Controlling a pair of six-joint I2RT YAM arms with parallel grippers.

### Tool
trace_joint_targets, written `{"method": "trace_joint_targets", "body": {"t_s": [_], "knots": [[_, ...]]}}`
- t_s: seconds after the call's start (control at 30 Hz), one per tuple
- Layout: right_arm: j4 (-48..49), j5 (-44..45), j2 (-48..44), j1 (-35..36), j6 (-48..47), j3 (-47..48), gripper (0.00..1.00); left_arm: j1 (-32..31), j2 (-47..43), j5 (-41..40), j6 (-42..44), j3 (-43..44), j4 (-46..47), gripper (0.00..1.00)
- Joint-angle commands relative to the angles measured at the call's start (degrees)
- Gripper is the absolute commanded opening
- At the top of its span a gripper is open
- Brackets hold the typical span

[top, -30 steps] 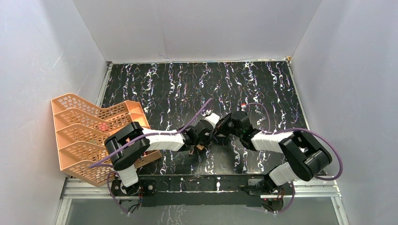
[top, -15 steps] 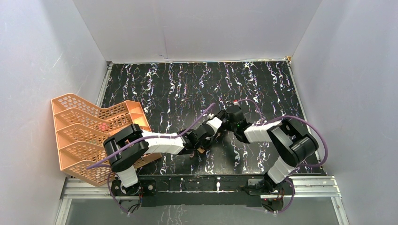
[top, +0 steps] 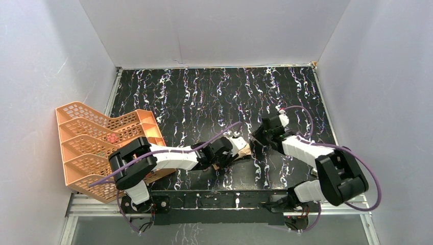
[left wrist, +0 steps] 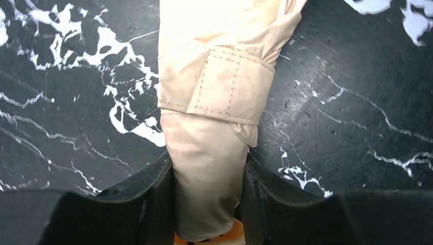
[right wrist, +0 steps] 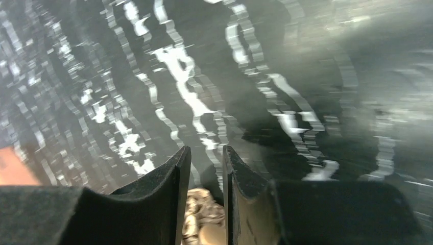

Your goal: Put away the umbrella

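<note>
The folded umbrella (left wrist: 214,92) is a tan bundle with its strap (left wrist: 224,87) wrapped round it, lying low over the black marbled table. My left gripper (left wrist: 207,163) is shut on its near end, one finger on each side of the cloth. From above, the umbrella (top: 244,151) pokes out of the left gripper (top: 232,153) near the table's front middle. My right gripper (top: 255,137) hangs just right of the umbrella's free end, apart from it. In the right wrist view, which is blurred by motion, the right gripper (right wrist: 207,153) is open with a narrow gap and a tan blur low between the jaws.
An orange mesh tray rack (top: 97,148) stands at the table's left edge beside the left arm's base. Grey walls close in the table (top: 214,87) on three sides. Purple cables loop over both arms.
My right gripper has opened, let go at the umbrella's end and drawn back to the right. The left gripper keeps its hold and has shifted slightly nearer.
</note>
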Motion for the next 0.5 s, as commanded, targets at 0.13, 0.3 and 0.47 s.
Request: {"method": "trace_joint_targets", "body": {"t_s": [0.13,0.3,0.47], "knots": [[-12.64,5.02,-11.49,-2.89,-10.56,-1.26,0.41,5.52,0.09,16.38,21.78,1.06,-6.05,0.01],[-13.94,2.68,-16.82,-2.89,-12.27,-2.83,0.43,11.91,4.76,19.89,24.06,10.56,-10.35,0.49],[-13.95,0.57,-20.62,-2.90,-14.14,-3.98,0.45,13.55,6.30,20.89,20.54,15.23,-12.43,0.59]]}}
